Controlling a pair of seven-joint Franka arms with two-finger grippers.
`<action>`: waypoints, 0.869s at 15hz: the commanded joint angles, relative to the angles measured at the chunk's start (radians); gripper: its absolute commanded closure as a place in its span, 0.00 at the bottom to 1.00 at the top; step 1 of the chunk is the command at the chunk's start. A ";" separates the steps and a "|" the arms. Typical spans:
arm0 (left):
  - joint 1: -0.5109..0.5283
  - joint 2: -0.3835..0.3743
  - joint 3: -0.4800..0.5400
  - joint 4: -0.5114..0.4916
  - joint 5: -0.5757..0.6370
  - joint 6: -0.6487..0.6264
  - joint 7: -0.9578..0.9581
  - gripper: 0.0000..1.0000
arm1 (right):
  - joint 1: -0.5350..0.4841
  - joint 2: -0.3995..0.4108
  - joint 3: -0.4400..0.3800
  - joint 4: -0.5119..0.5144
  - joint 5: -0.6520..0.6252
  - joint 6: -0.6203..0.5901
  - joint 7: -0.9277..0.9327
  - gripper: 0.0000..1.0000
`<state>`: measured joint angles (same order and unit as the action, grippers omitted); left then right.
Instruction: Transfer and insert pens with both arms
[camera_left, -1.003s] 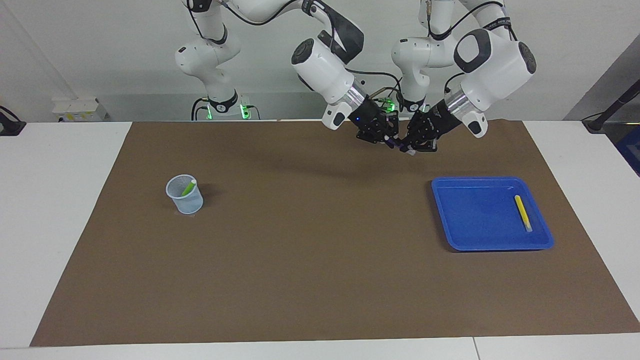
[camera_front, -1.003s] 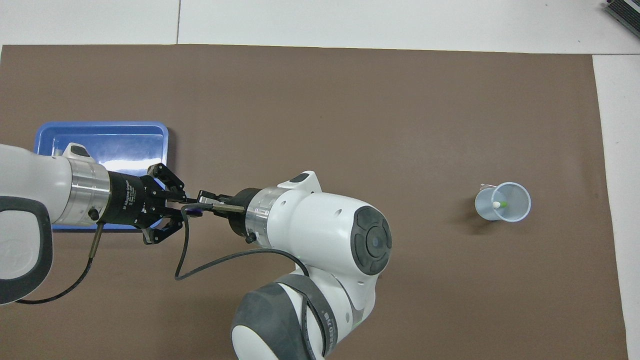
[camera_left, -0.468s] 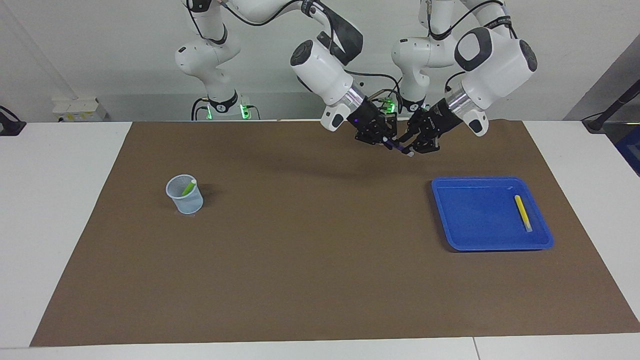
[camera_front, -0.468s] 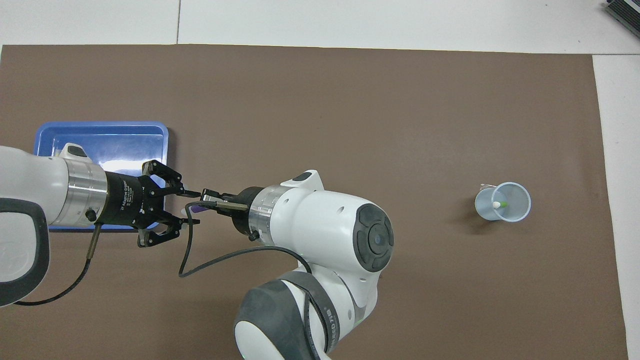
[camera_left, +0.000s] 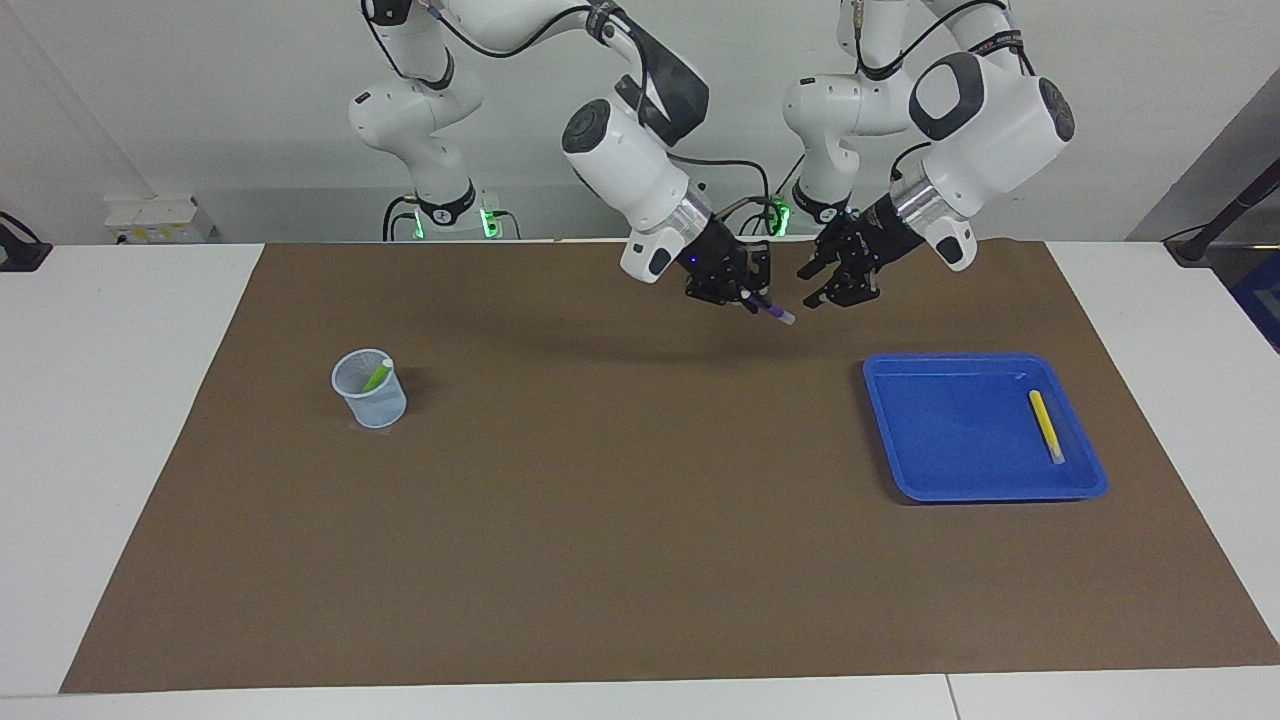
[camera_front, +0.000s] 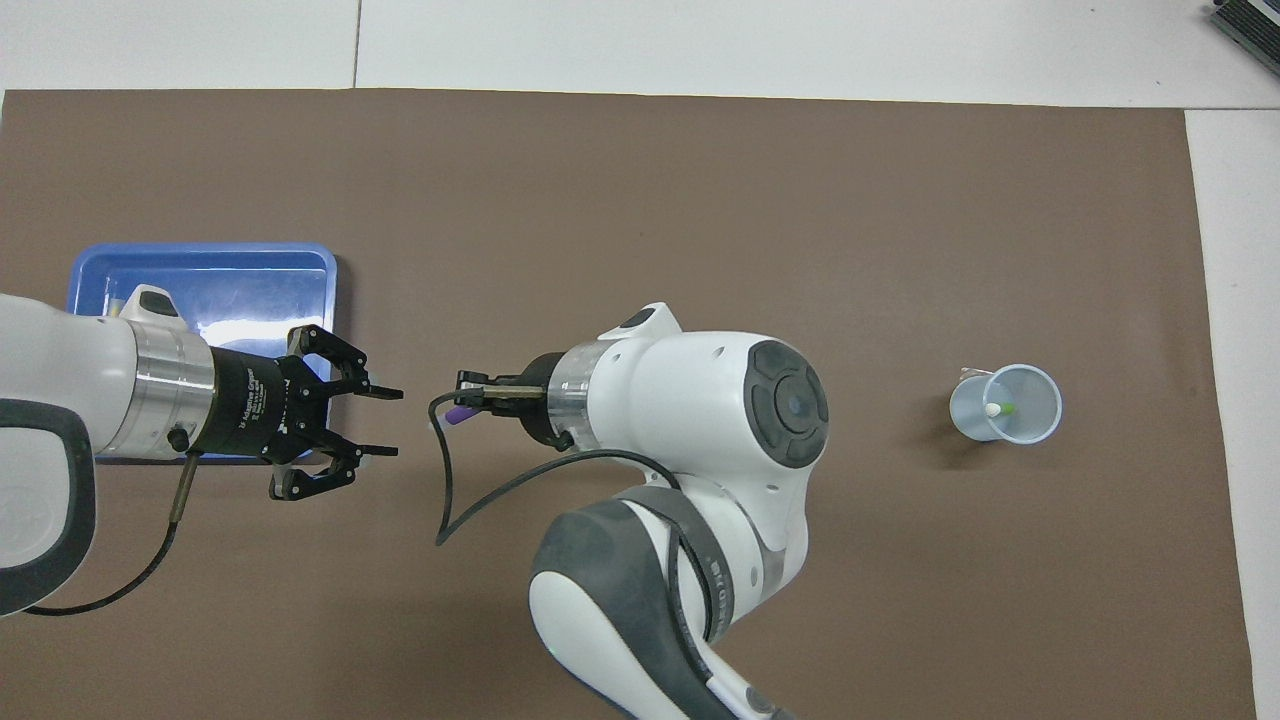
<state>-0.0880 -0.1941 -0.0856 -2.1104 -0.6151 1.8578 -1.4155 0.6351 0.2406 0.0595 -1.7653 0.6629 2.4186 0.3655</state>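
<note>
My right gripper (camera_left: 752, 297) is shut on the purple pen (camera_left: 771, 313) and holds it in the air over the brown mat, with the pale cap end pointing down toward the left gripper. The pen's tip also shows in the overhead view (camera_front: 457, 412) under the right gripper (camera_front: 466, 389). My left gripper (camera_left: 812, 288) is open and empty beside it, a short gap away, and shows open in the overhead view (camera_front: 397, 423). The green pen (camera_left: 377, 377) stands in a pale cup (camera_left: 371, 400). The yellow pen (camera_left: 1046, 426) lies in the blue tray (camera_left: 950, 430).
The cup (camera_front: 1030, 425) with the green pen (camera_front: 998, 409) stands toward the right arm's end of the mat. The blue tray (camera_front: 220, 275) lies toward the left arm's end, partly covered by the left arm in the overhead view. A brown mat (camera_left: 620, 520) covers the table.
The left gripper opened and let go of the purple pen. The right gripper, shut on the pen, drew away from it toward the right arm's end. The left gripper stayed about in place.
</note>
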 joint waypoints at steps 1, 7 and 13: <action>0.017 -0.044 0.015 -0.034 0.026 -0.063 0.239 0.52 | -0.055 -0.038 0.006 -0.023 -0.092 -0.106 -0.080 0.92; 0.103 -0.050 0.017 -0.037 0.233 -0.124 0.783 0.54 | -0.222 -0.139 0.008 -0.063 -0.427 -0.514 -0.285 0.92; 0.286 -0.038 0.017 -0.037 0.360 -0.118 1.272 0.55 | -0.452 -0.219 0.008 -0.062 -0.593 -0.736 -0.685 0.92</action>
<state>0.1726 -0.2078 -0.0594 -2.1216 -0.3092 1.7361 -0.2580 0.2260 0.0646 0.0522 -1.7916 0.1411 1.7143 -0.2177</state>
